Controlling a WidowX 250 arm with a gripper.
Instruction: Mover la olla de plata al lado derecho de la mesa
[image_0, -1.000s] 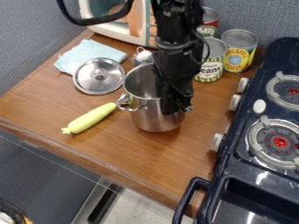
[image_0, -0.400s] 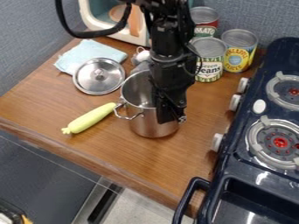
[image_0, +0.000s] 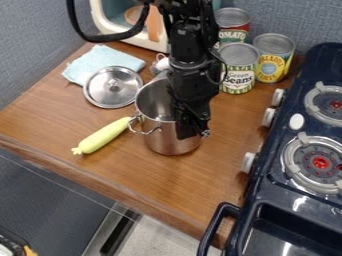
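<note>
Camera view. Item: one silver pot (image_0: 170, 140), on the wooden counter (image_0: 100, 170), between the yellow corn-shaped toy (image_0: 102, 136) and the stove (image_0: 257, 197). Your gripper (image_0: 192, 133) hangs down over the pot's right side, its jaws overlapping the rim and outer wall; you cannot tell from here whether they are wide, narrow or holding the pot. Orientation: mouth up, long axis running straight up from the base to the mouth; visible handle (image_0: 145, 131) pointing lower left, near the toy's upper end.
</note>
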